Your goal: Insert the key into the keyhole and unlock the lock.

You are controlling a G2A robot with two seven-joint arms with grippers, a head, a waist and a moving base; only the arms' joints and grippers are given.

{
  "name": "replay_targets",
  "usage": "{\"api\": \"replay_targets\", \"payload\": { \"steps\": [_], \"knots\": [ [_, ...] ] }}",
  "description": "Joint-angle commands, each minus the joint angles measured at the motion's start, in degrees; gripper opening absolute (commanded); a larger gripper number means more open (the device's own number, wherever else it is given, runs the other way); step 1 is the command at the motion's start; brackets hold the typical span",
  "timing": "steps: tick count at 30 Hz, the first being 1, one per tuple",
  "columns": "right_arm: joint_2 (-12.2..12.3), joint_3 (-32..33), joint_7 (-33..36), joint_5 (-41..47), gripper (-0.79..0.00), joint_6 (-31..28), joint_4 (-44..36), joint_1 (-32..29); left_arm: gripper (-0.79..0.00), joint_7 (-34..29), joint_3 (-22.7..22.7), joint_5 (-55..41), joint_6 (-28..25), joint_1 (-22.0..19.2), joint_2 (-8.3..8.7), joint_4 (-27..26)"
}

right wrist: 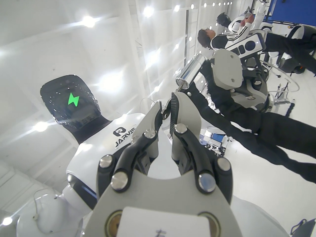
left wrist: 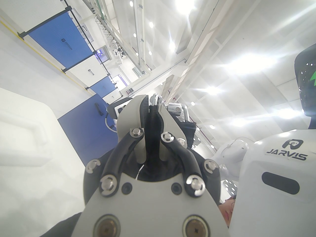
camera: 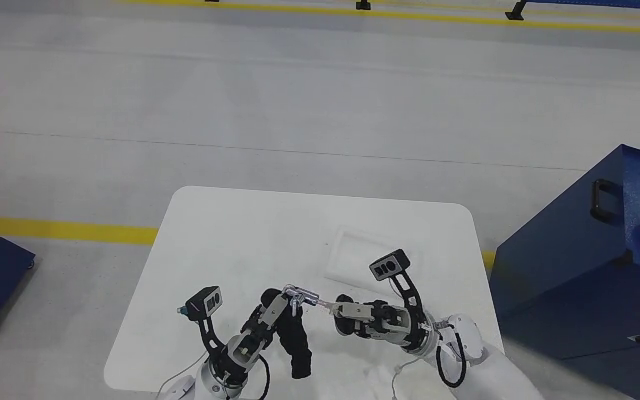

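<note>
1. We see the small key [right wrist: 166,111] with its dark head pinched in the right gripper [right wrist: 167,102], whose fingers are clamped together on it. Its thin metal blade runs out from the fingertips to the round end face of the lock.
2. The lock [right wrist: 191,71] is a shiny chrome piece with a smooth cylindrical body. In the left wrist view more of its polished metal [left wrist: 176,109] shows, along with a curved chrome part poking out past the fingertips.
3. The left gripper [left wrist: 154,104] is closed tightly on the lock, with the ribbed black pads pressed against it.
4. Key and lock are both held up off the white round-cornered table [camera: 230,240], above its near edge. The lock [camera: 297,293] sits between the left gripper [camera: 272,305] and the right gripper [camera: 340,305], which face each other.
5. We cannot tell how far the blade goes into the keyhole, because the joint is tiny and partly behind a fingertip. Most of the key's head is hidden by the pads, and part of the lock is covered by the left gripper's fingers. From above the key's thin blade can be made out.
6. A shallow white rectangular tray [camera: 350,250] lies on the table just beyond the grippers. A dark blue cabinet [camera: 580,260] stands on the floor off the table's right side.
</note>
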Motion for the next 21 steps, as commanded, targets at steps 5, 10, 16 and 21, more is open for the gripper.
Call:
{"api": "replay_targets", "payload": {
  "steps": [5,10,16,21],
  "knots": [
    [-0.5,0.3,0.8,2.0,-0.785,3.1,-0.1,-0.6,-0.785,0.0,0.0,0.0,0.0,0.0,0.0,0.0],
    [-0.9,0.6,1.2,3.5,-0.785,5.8,0.0,-1.4,-0.785,0.0,0.0,0.0,0.0,0.0,0.0,0.0],
    [-1.4,1.0,1.6,5.0,-0.785,8.1,-0.2,-2.2,-0.785,0.0,0.0,0.0,0.0,0.0,0.0,0.0],
    [-1.7,1.5,1.6,5.4,-0.785,9.4,-0.2,-2.5,-0.785,0.0,0.0,0.0,0.0,0.0,0.0,0.0]
  ]
}}
